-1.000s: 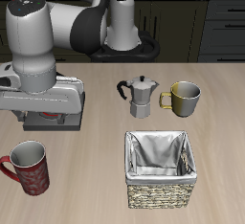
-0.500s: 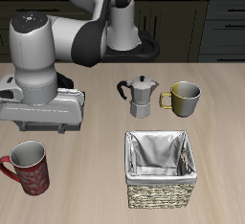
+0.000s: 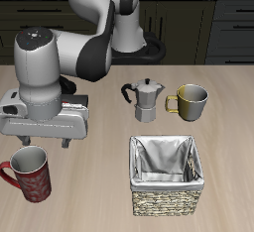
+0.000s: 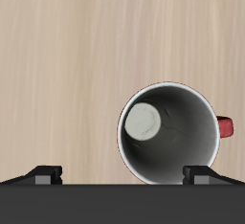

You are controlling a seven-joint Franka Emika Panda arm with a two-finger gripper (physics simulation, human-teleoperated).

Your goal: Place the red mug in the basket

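A: Progress first: how far along is this?

B: Barely begun, by my reading. The red mug [image 3: 30,174] stands upright on the table near its front edge, untouched, and the basket [image 3: 167,176] sits well apart from it along that same front edge, with nothing inside but its pale cloth lining.

A: And the gripper?

B: The gripper [image 3: 45,143] hangs just behind and above the mug, fingers pointing down. Its fingers [image 3: 66,142] are spread, with nothing between them. In the wrist view the mug's open mouth [image 4: 172,135] shows from straight above, grey-white inside, with the red handle [image 4: 225,126] sticking out to one side. The two fingertips [image 4: 45,173] frame part of the rim but do not touch it.

A: So what is left?

B: All of it, I think: descend, clamp on the rim or wall, lift, carry across, release over the basket.

A: What about the surface and the room?

B: Pale wooden tabletop [image 3: 99,186], flat. Farther back stand a moka pot [image 3: 145,100] and, just beside it, an olive-yellow mug [image 3: 190,101]. Behind the table are dark cabinet fronts [image 3: 230,23] with drawer handles.
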